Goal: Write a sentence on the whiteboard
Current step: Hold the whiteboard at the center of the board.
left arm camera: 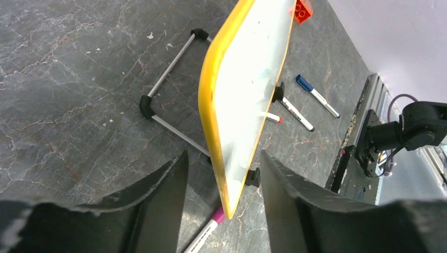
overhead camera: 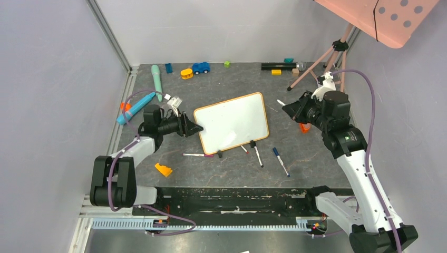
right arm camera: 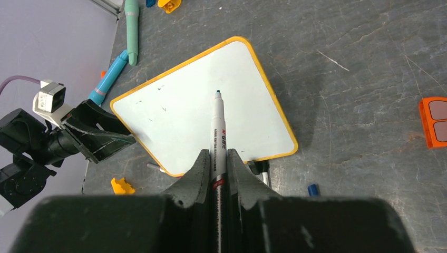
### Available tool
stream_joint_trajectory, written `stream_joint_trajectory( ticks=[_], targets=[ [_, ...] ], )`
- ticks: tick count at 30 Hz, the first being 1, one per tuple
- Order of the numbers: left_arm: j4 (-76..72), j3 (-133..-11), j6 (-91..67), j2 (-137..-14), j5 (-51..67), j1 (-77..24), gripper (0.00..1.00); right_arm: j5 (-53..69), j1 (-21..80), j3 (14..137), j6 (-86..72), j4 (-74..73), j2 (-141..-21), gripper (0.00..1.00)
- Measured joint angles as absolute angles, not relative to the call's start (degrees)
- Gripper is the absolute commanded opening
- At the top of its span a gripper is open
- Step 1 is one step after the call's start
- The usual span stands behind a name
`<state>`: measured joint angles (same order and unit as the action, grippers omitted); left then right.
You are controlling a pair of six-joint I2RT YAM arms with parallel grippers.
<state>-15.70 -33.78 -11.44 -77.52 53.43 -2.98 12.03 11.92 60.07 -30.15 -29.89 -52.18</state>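
**Blank whiteboard propped mid-table, marker gripped beside it**

The whiteboard (overhead camera: 232, 122) stands tilted near the middle of the dark, stone-veined table (overhead camera: 316, 158). It is a smooth, glossy white rectangle with rounded corners and a thin orange-yellow rim. 2 small black clip feet (overhead camera: 252, 143) sit on its near edge, and a thin grey wire stand (left arm camera: 168, 68) with black elbow joints props it from behind. Its face is plain white with a few faint dark specks.

The left gripper (overhead camera: 199, 128) is at the board's left edge. In the left wrist view its 2 matte black fingers (left arm camera: 158, 200) are spread wide, with the board's rim between them and a gap on each side.

The right gripper (right arm camera: 217, 155) is closed tight on a marker (right arm camera: 218, 124), a slim white barrel with printed lettering and a dark pointed tip. From above, this gripper sits off the board's right edge, apart from it. The tip does not touch the board.

Loose pens lie on the table before the board, among them a pink-ended pen (overhead camera: 196, 155) and a blue-capped pen (overhead camera: 279, 158). A blocky orange brick (right arm camera: 433, 122) lies to the right.
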Motion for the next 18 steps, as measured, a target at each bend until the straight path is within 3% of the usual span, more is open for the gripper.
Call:
stream_joint_trajectory(
  ticks=[8,13,16,18],
  targets=[
    [-23.2,-30.3,-13.3,-77.3,53.1,-3.0,0.43,12.9,11.9,59.5,-28.8,-28.4,-52.0,0.00],
    [-29.3,-29.3,-15.8,-80.1,54.7,-3.0,0.48,13.3,11.9,58.7,-28.8,-27.8,-51.8,0.00],
    [-31.6,-29.3,-17.4,-82.9,56.1,-3.0,0.57,13.5,11.9,58.6,-28.8,-27.8,-51.8,0.00],
    [-31.9,-29.3,-17.7,-83.5,56.3,-3.0,0.58,13.5,11.9,58.6,-28.9,-27.8,-51.8,0.00]
  ],
)
